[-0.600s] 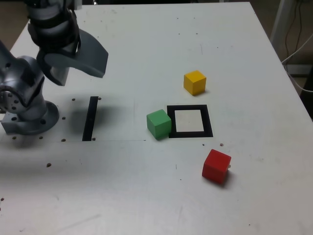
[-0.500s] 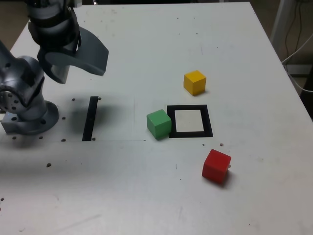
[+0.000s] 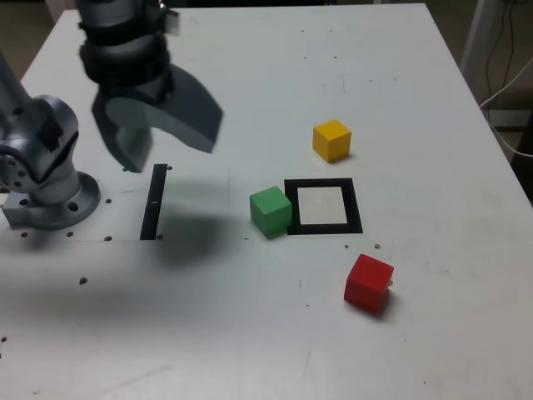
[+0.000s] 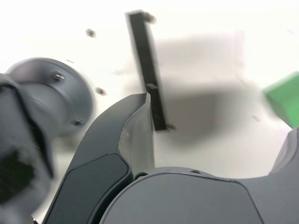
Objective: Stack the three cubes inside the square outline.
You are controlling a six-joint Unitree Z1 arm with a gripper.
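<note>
Desk [image 3: 208, 333]: one, pale, bearing the arm's base, the tape and all three cubes.
Arm [image 3: 50, 142]: one, grey and black, its base at the exterior view's left.
Tool [image 3: 166, 150]: one, jaws spread wide, nothing between them; raised above the desk, blurred in the exterior view.
Square outline [image 3: 355, 207]: one, black tape, pale centre, no cube on that centre.
Tape strip [image 3: 154, 204]: one, straight, black, between the arm's base and the green cube.
Red cube [image 3: 369, 282]: one, on the desk, nearer the exterior view's bottom than the outline.
Green cube [image 3: 271, 210]: one, at the outline's left edge in the exterior view; whether touching, cannot tell.
Yellow cube [image 3: 331, 140]: one, on the desk, above the outline in the exterior view.
</note>
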